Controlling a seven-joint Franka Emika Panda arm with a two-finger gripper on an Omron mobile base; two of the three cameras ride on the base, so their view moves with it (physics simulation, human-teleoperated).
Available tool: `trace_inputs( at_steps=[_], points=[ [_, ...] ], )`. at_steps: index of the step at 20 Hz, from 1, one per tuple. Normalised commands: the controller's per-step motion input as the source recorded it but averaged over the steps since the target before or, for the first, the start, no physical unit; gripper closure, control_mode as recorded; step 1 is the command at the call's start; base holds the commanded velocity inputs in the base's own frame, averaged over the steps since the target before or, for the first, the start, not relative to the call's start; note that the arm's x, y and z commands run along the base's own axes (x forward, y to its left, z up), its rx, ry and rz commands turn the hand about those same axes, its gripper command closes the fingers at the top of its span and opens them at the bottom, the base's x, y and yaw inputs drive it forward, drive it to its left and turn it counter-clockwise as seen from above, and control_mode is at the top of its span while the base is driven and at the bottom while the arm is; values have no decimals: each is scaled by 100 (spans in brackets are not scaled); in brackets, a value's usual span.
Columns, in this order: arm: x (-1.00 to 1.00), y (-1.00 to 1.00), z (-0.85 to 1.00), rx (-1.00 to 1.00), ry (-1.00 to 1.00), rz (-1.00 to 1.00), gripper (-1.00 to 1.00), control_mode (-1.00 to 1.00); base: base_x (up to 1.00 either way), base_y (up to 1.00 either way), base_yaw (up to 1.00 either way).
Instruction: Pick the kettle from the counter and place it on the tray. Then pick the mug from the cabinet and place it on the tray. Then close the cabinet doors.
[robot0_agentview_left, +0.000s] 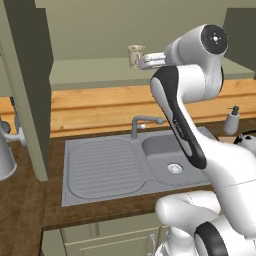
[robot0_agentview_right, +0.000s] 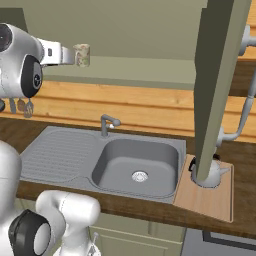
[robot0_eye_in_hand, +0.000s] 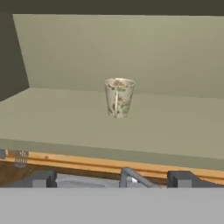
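Observation:
The mug (robot0_eye_in_hand: 119, 97), a small cream cup with a brownish pattern, stands upright on the pale shelf (robot0_eye_in_hand: 65, 127) of the open cabinet. It also shows as the mug (robot0_agentview_left: 135, 56) and the mug (robot0_agentview_right: 81, 55) in the base views. My gripper (robot0_eye_in_hand: 111, 179) is open at shelf height, a short way in front of the mug, with nothing between its fingers. From the sides the gripper (robot0_agentview_left: 143, 62) (robot0_agentview_right: 71, 56) points at the mug. The kettle (robot0_agentview_right: 212, 172) sits on the wooden tray (robot0_agentview_right: 210, 200) right of the sink, partly hidden by the open right cabinet door (robot0_agentview_right: 220, 85).
The left cabinet door (robot0_agentview_left: 30, 90) stands open over the counter (robot0_agentview_left: 25, 200). Below the shelf lie the grey sink (robot0_agentview_left: 170, 155), its tap (robot0_agentview_left: 142, 122) and the ridged drainer (robot0_agentview_left: 102, 165). A pump bottle (robot0_agentview_left: 231, 121) stands at the right, a tall grey vessel (robot0_agentview_left: 5, 155) at the left.

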Motion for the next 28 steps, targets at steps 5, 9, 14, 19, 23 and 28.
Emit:
trace_inputs(
  at_steps=[5,9,14,19,23,28],
  points=[
    [40,-6,-14,0,-1,-11,-100,-100,0,0,0],
    [49,-1,-8,7,8,-15,-100,-100,0,0,0],
    [37,10,0,15,9,-9,-100,-100,0,0,0],
    [38,1,-1,11,8,-5,-100,-100,0,0,0],
    [43,6,0,1,1,-2,-100,-100,0,0,0],
    [30,12,0,0,1,0,-100,-100,0,0,0]
  ],
)
